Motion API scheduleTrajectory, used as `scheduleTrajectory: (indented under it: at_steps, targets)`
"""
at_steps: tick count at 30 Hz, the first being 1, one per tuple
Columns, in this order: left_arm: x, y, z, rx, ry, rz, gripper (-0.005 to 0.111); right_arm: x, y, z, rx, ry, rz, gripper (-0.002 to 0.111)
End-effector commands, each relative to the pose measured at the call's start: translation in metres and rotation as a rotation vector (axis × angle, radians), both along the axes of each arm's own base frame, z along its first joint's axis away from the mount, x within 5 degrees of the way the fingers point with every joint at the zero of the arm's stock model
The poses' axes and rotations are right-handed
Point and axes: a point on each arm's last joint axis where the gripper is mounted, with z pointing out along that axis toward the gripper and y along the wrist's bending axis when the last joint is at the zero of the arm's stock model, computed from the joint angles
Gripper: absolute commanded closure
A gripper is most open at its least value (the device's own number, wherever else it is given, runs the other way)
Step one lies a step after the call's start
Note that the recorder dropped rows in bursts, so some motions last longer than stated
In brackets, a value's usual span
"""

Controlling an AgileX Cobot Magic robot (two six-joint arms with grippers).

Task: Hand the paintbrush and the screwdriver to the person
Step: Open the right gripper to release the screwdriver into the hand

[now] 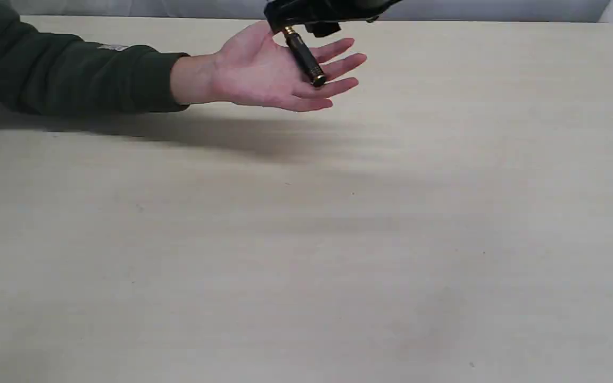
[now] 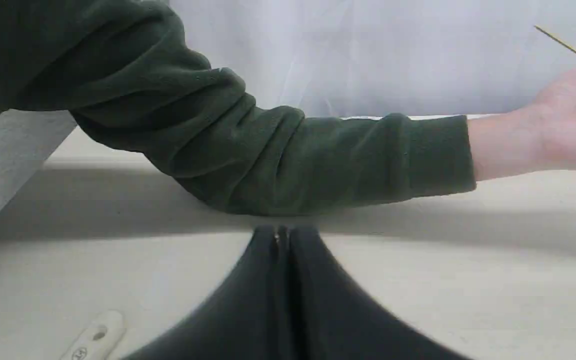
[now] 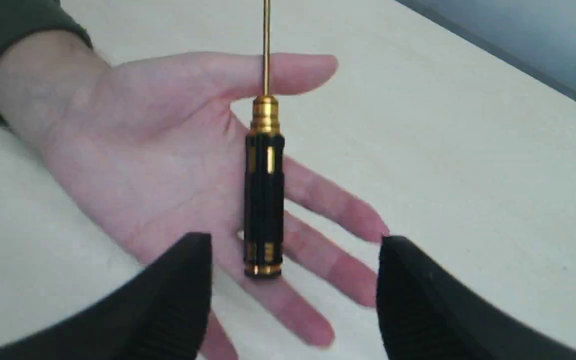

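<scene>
The screwdriver (image 1: 304, 56) (image 3: 264, 200), with its black handle and gold rings, is over the person's open hand (image 1: 264, 74) (image 3: 158, 150), butt end at the fingers. My right gripper (image 3: 295, 242) is open, and its fingers (image 3: 178, 295) stand apart from the handle on either side. In the exterior view it is the black shape (image 1: 312, 13) at the top edge, just above the hand. My left gripper (image 2: 280, 235) is shut and empty, over the table in front of the green sleeve (image 2: 268, 150). The paintbrush's wooden handle end (image 2: 93, 337) lies on the table beside it.
The person's forearm (image 1: 72, 74) stretches across the far left of the pale table (image 1: 338, 239). A white wall (image 2: 368, 55) stands behind. The thin gold shaft (image 2: 568, 47) shows above the hand in the left wrist view.
</scene>
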Motion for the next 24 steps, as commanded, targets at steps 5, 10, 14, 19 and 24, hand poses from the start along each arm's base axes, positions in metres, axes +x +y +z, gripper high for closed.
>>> scheduleTrajectory:
  at_steps: [5, 10, 14, 19, 24]
  targets:
    - [0.0, -0.001, 0.0, -0.007, -0.01, -0.007, 0.107, -0.067, -0.044, 0.029, 0.091, -0.07, -0.005, 0.065]
    - [0.0, 0.0, 0.0, -0.003, -0.011, -0.007, 0.107, -0.119, -0.075, 0.042, 0.212, -0.127, -0.014, 0.085]
    - [0.0, 0.0, 0.0, -0.003, -0.011, -0.007, 0.107, -0.164, -0.102, 0.046, 0.305, -0.195, -0.002, 0.102]
    - [0.0, 0.0, 0.0, -0.003, -0.011, -0.007, 0.107, -0.208, -0.127, 0.04, 0.418, -0.259, 0.008, 0.104]
    - [0.0, 0.0, 0.0, -0.003, -0.011, -0.007, 0.107, -0.24, -0.146, 0.024, 0.505, -0.291, 0.011, 0.104]
